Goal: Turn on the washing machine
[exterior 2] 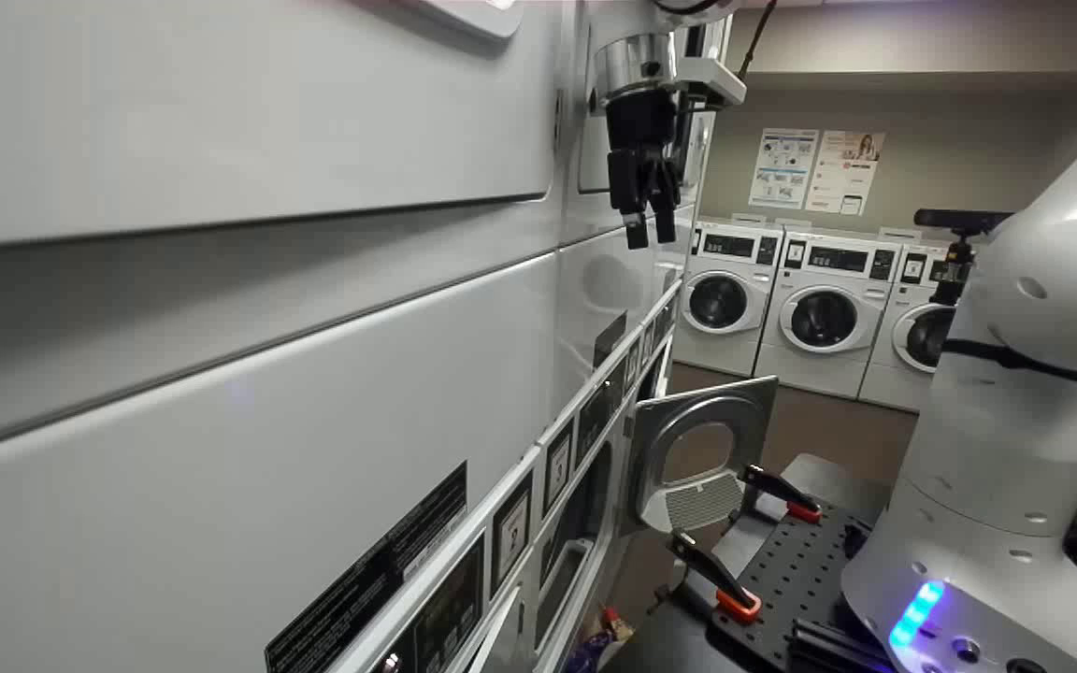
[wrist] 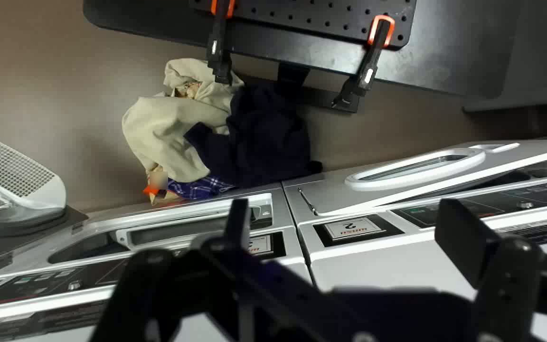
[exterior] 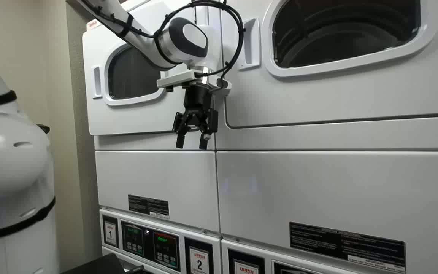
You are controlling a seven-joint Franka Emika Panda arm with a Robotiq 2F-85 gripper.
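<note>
End effector: spread, pinching nothing, well above the control strip.
Washing machine: the bigger-looking white unit, right-hand in an exterior view.
Step in hand: apparently the approach, control strip untouched.
Next move: probably descend there, closed up for pressing.

In an exterior view, has the washing machine on the right, another unit on the left and the gripper in front, near the line between them. In the wrist view, has clothes on the floor, between these units and a table with clamps on its edge. Far back, has posters on the wall, over a row of machines.
</note>
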